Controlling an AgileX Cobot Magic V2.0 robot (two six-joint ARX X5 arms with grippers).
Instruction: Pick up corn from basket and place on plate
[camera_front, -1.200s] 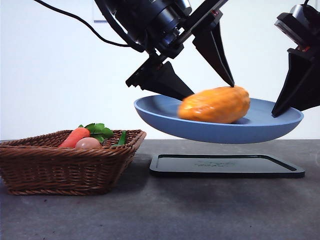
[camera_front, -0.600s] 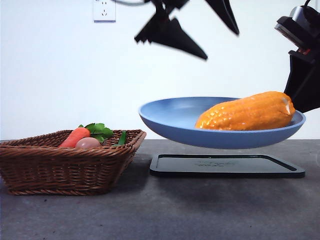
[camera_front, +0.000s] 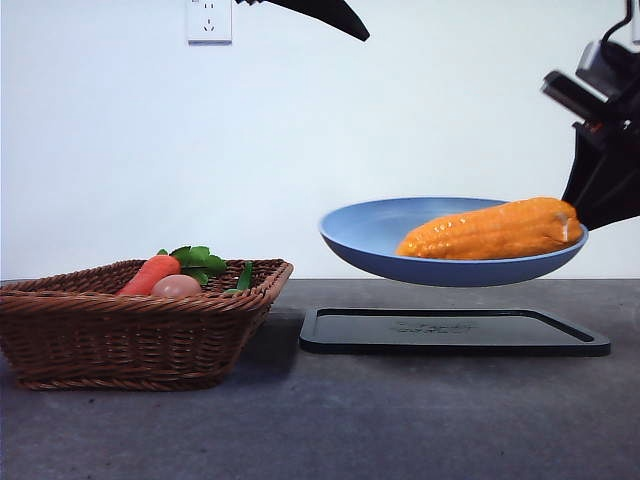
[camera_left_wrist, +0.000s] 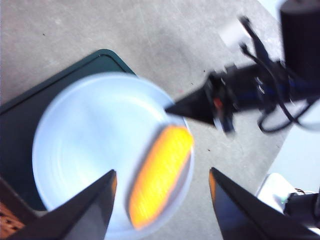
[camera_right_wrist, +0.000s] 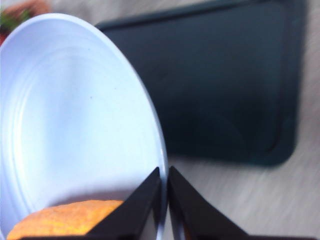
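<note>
The orange-yellow corn (camera_front: 490, 230) lies in the light blue plate (camera_front: 370, 240), toward its right side. My right gripper (camera_right_wrist: 164, 200) is shut on the plate's rim (camera_right_wrist: 145, 105) and holds the plate in the air above the black tray (camera_front: 450, 330). The corn (camera_right_wrist: 65, 220) rests just inside the rim beside that gripper's jaws. My left gripper (camera_left_wrist: 160, 200) is open and empty, high above the plate (camera_left_wrist: 90, 145) and the corn (camera_left_wrist: 160, 175); only its dark tip (camera_front: 320, 12) shows at the top of the front view. The wicker basket (camera_front: 130, 330) stands at the left.
A carrot (camera_front: 148, 274) with green leaves and a small pinkish round item (camera_front: 176, 286) lie in the basket. The flat black tray (camera_right_wrist: 225, 80) sits on the grey table under the plate. A wall socket (camera_front: 208, 20) is on the white back wall.
The left gripper has let go of the corn and risen almost out of the front view. The corn settled in the plate, and the right gripper has carried the plate a little farther back.
</note>
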